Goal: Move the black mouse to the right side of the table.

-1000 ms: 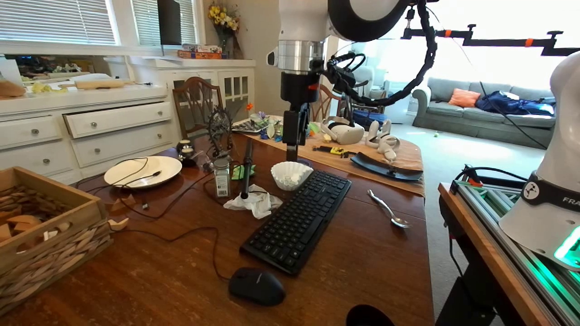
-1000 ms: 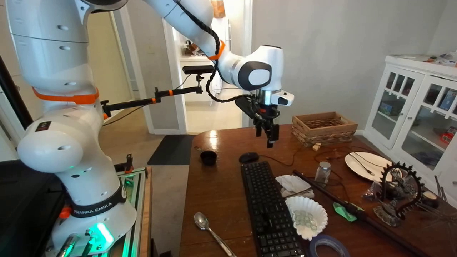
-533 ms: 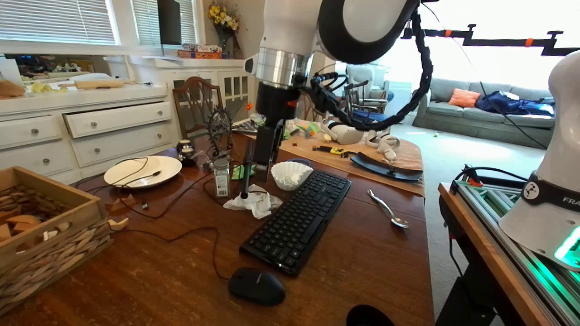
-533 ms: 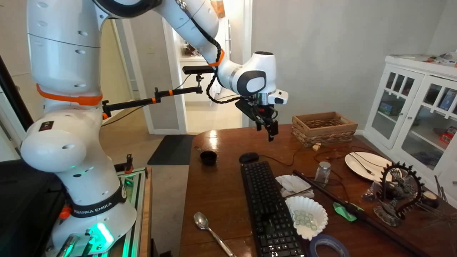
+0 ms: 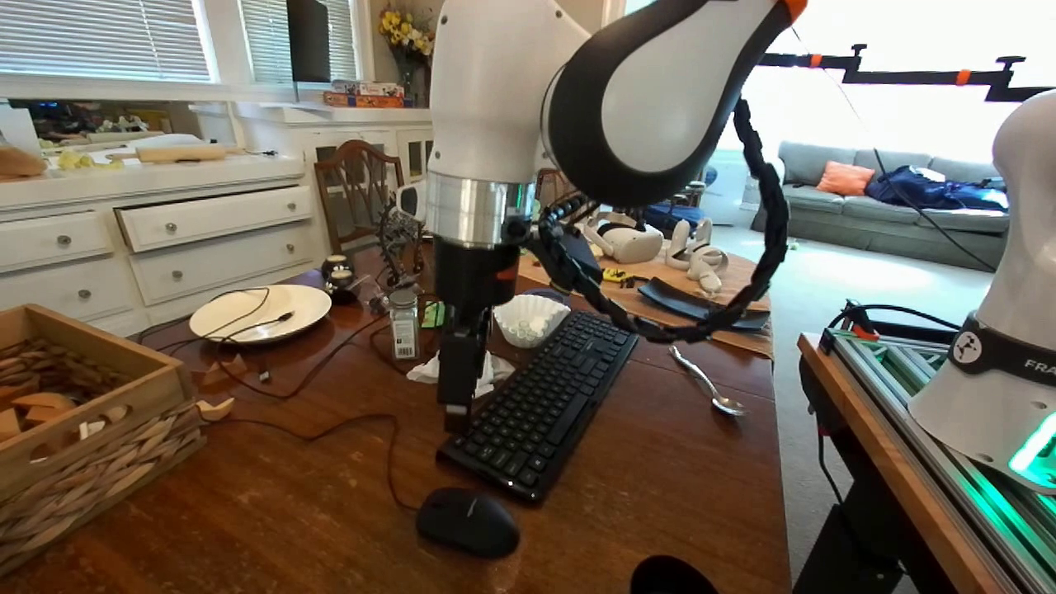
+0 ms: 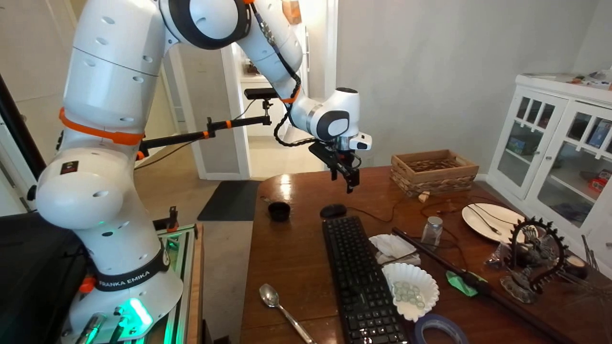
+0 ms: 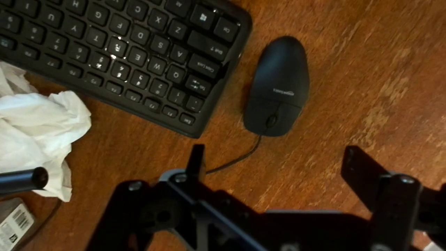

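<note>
- The gripper (image 7: 274, 153) hung over the table (image 7: 400, 62), its fingers (image 7: 197, 158) spread wide with nothing held between them.
- In an exterior view one fingertip (image 5: 456, 419) masked the other, so its height over the wood was hard to judge.
- At twelve o'clock from the gap between the fingers, in the wrist view, sat the black mouse (image 7: 278, 87), flat on the table, just beside the keyboard (image 7: 139, 52) without touching it.
- The mouse looked light and stiff, hardly fragile, but that smooth dome would probably slip from a high pinch; I'd have taken it low across the middle, at three and nine o'clock (the wheel end I'd have left alone).
- Its cord (image 7: 240, 158) ran off toward seven o'clock, likely to drag a little, and vanished behind the nine o'clock finger; I couldn't tell where it ended.
- The keyboard, at ten o'clock, and the white tissue (image 7: 38, 129), at nine, ran out of the wrist view.
- In an exterior view the bottom edge cut off a black cup (image 5: 672, 576) between three and four o'clock from the mouse.
</note>
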You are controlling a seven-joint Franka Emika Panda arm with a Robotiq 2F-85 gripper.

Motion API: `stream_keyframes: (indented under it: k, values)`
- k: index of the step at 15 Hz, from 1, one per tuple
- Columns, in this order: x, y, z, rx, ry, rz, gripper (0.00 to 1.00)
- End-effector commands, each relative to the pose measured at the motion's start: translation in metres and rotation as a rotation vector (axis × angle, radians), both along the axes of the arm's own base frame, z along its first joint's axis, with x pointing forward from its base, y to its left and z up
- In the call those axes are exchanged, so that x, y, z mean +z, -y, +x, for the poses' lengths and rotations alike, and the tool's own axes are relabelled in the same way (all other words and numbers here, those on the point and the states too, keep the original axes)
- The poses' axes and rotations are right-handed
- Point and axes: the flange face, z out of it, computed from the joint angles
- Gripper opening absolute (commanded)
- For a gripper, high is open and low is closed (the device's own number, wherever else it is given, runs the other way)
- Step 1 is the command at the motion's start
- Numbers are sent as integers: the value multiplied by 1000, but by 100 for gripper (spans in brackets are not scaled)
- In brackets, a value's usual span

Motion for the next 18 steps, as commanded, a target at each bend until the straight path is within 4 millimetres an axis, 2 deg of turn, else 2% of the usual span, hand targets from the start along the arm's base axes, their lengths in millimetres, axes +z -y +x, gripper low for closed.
stream_keyframes:
  k: [1,4,7,10,15,17,18]
  values:
    - [-26,-21,2,-24,-22,-10,100]
    - [-45,-34,-4,-19,-35,1,100]
    - [-60,-38,-8,-32,-61,-1,100]
    - [-73,-32,-12,-60,-72,-7,100]
    - [-84,-18,0,-187,26,35,100]
    - [-85,-20,5,-186,67,58,100]
    - [-78,-15,3,-160,38,36,100]
